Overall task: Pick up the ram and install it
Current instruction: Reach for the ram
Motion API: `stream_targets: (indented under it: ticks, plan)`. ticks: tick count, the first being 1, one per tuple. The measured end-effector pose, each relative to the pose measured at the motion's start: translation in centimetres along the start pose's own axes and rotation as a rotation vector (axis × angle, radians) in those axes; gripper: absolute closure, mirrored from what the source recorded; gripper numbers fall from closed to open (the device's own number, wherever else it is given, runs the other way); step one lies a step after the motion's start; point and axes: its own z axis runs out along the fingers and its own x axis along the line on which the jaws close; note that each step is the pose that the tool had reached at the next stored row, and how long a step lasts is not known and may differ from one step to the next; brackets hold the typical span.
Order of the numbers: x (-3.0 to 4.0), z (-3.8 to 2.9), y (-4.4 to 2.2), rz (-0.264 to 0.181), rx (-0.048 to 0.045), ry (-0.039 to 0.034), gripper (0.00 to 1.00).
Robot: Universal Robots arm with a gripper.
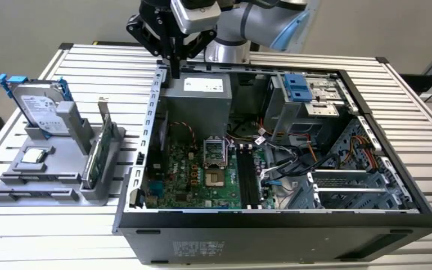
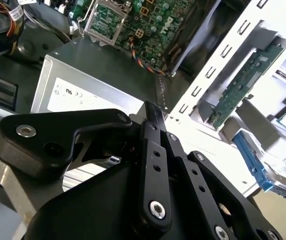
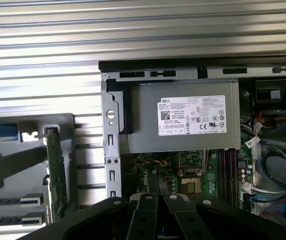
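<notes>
Exterior view: tool (image 1: 176, 72) closed, empty, above power supply (image 1: 197, 101); green card (image 1: 99, 151) well aside

The gripper (image 1: 173, 70) is black, the motherboard (image 1: 193, 174) green, the ribbed table (image 1: 418, 101) silver.

Table (image 1: 418, 140): silver metal, ribbed slats, black corner caps at far edge
Case (image 1: 276, 236): black PC tower on its side, open side up, sits direct on slats, takes up middle & exterior view's right of table
Holder (image 1: 47, 191): grey rack, flat on slats just beside case, on exterior view's left
Gap: narrow strip of bare slats btwn holder & case
Bare slats: all round case & holder
</notes>
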Motion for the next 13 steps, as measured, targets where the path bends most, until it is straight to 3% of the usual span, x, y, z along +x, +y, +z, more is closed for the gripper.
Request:
stream_targets:
  ticks: [13]
  plan:
    - [1.03,-0.02,-0.07,0.000,-0.0001,0.0000,1.00]
